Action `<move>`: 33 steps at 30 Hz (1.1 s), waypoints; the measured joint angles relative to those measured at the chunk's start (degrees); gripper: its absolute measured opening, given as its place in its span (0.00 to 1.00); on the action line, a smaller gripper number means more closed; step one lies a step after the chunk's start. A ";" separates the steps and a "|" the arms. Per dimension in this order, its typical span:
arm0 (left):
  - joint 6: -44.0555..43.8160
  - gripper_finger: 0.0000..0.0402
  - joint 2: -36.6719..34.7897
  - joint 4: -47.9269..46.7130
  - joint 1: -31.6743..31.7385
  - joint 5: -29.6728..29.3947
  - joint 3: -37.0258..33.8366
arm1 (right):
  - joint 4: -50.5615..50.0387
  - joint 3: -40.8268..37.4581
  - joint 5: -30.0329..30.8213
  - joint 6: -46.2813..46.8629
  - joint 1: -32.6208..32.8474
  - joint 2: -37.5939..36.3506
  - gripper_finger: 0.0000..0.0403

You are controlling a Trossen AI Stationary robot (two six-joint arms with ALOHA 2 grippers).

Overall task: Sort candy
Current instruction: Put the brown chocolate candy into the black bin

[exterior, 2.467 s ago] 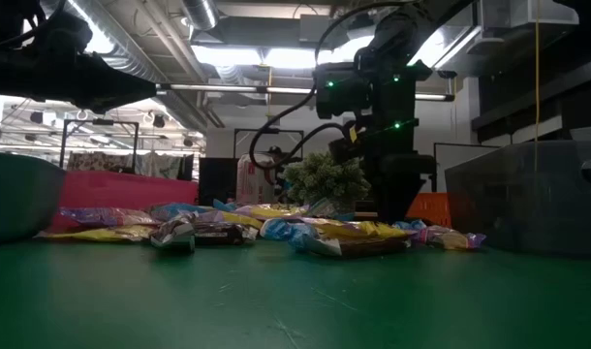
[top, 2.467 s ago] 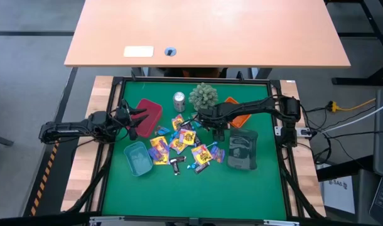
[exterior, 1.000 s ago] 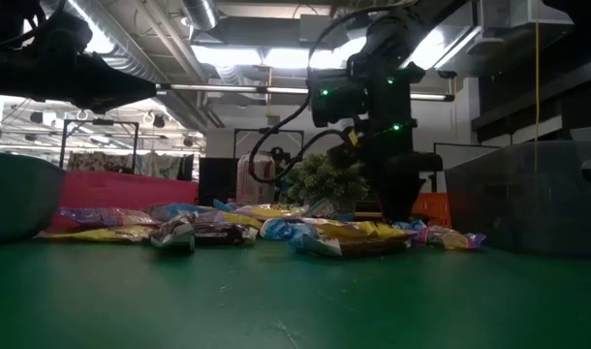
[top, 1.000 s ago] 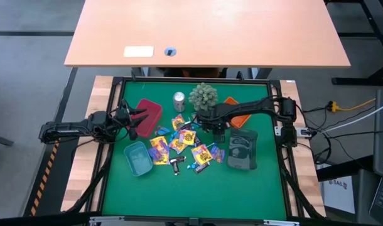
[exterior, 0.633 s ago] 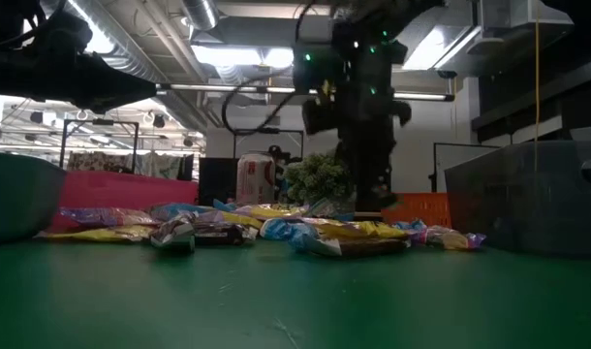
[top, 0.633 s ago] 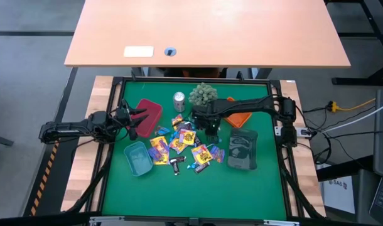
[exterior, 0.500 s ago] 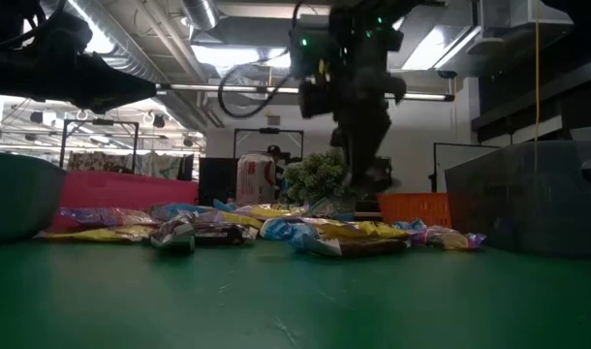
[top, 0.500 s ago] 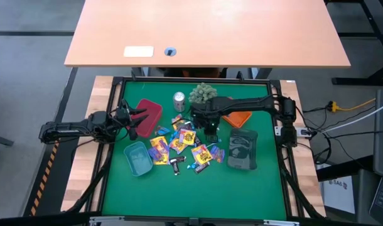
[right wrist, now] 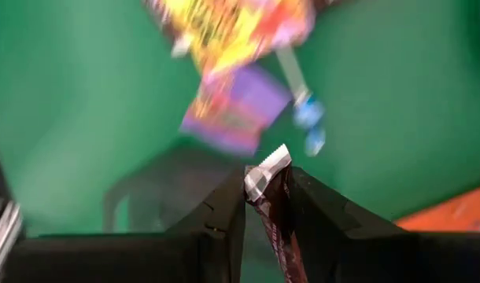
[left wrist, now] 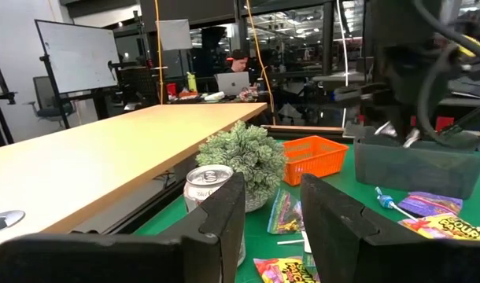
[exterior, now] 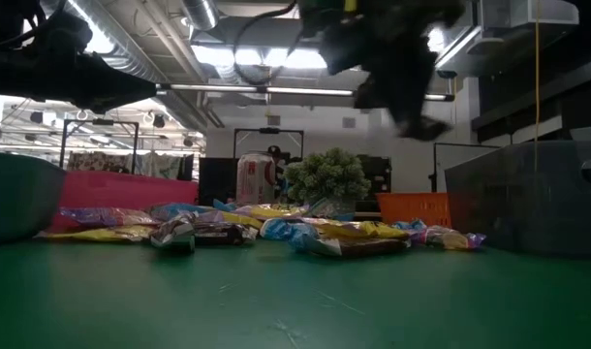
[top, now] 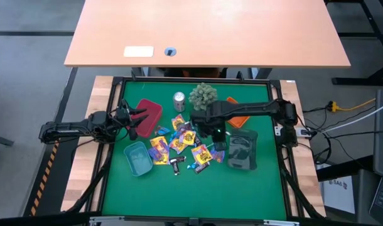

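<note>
Above green mat, right gripper clamped on dark brown, silver-tipped candy bar.

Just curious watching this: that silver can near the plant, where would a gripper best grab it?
Probably around the middle of its side wall, coming in level from the candy side. The silver can stands upright; the plant ball stands close on one flank and the red tray on the other.
</note>
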 joint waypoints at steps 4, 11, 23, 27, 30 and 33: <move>0.00 0.29 0.00 0.00 0.01 0.00 0.00 | -5.58 -0.23 0.00 0.00 3.30 0.00 0.22; 0.00 0.29 0.00 0.13 0.01 0.00 0.00 | -4.18 -6.26 -0.01 1.85 6.93 -5.73 0.22; 0.04 0.29 0.00 0.16 -0.01 0.16 0.00 | -1.91 -18.28 5.74 15.39 7.11 -12.68 0.22; 0.04 0.29 0.00 0.41 0.00 0.17 0.00 | 0.31 -19.94 5.92 15.74 7.11 -12.68 0.22; 0.02 0.29 0.00 1.78 -0.01 0.17 0.00 | 0.79 -20.20 5.92 16.71 7.11 -12.68 0.22; -1.03 0.29 0.00 4.42 0.01 0.24 0.02 | 1.04 -20.20 5.95 17.62 7.11 -12.68 0.23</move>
